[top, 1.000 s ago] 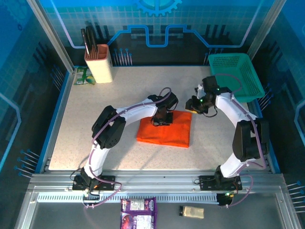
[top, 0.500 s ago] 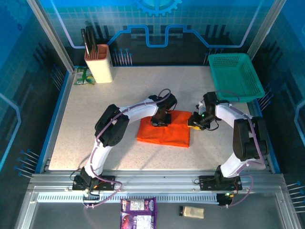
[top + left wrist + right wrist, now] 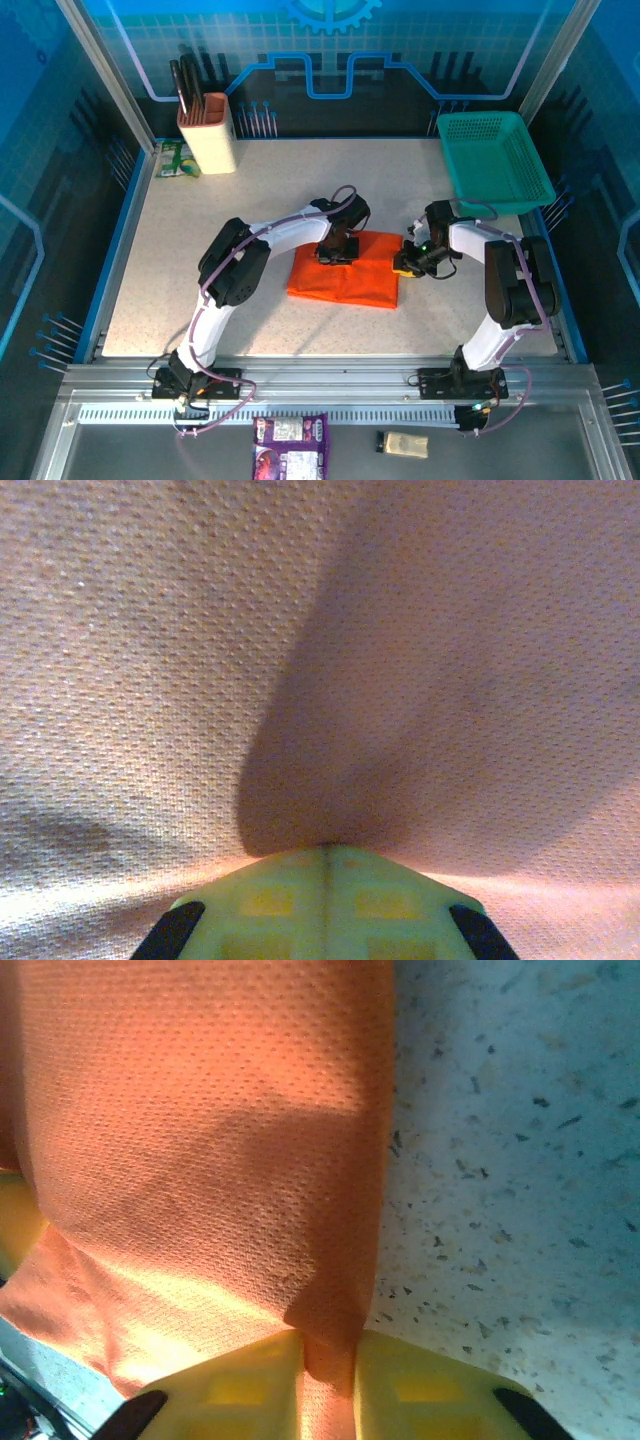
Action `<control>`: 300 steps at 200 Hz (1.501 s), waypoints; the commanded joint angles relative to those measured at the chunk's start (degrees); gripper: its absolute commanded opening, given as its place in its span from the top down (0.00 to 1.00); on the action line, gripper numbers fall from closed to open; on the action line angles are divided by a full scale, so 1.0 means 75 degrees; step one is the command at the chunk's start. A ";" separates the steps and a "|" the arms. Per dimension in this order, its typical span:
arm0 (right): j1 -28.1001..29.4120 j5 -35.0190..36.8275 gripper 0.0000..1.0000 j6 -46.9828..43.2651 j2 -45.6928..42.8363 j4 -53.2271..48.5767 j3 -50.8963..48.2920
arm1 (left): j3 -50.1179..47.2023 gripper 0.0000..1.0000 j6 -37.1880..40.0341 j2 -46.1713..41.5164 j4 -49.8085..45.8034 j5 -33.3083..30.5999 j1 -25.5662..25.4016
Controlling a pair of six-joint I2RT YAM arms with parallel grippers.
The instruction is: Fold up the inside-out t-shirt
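My right hand point(image 3: 408, 262) has come down and clamped on the orange t-shirt's point(image 3: 345, 282) right edge. My left hand point(image 3: 335, 252), fingers together, presses the cloth beneath it. Another fold seems ready.

A speckled pale worktop point(image 3: 200, 230) with a blue rim carries a teal mesh basket point(image 3: 497, 160) at its far right corner, overhanging the edge slightly. At the far left corner stands a beige holder point(image 3: 208, 135), upright, with dark handles point(image 3: 186, 85) sticking out of its top. A green packet point(image 3: 175, 158) lies just beside it, on its left. Off the worktop, on the near ledge beyond the metal rail, lie purple packets point(image 3: 290, 445) and, well apart to their right, a small tan object point(image 3: 404, 443).
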 commanded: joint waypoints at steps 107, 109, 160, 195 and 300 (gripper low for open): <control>-0.0077 0.3057 1.00 -0.0773 0.0056 -0.2649 0.1730 | -0.2101 0.94 0.0445 -0.2194 0.0621 0.0332 0.1460; -0.0066 0.3111 1.00 -0.0774 0.0069 -0.2682 0.1767 | -0.2127 0.94 0.0446 -0.2182 0.0652 0.0386 0.1491; 0.0324 0.3745 1.00 -0.0845 0.0359 -0.3272 0.2682 | -0.2265 0.96 0.0401 -0.1645 0.1193 0.1260 0.1494; 0.0578 0.3865 1.00 -0.0810 0.0413 -0.3565 0.3108 | -0.2233 0.97 0.0300 -0.1361 0.1329 0.1415 0.1443; 0.0978 0.3923 1.00 -0.0704 0.0414 -0.3896 0.3533 | -0.3288 0.98 -0.0125 -0.2328 0.1625 0.0632 0.1405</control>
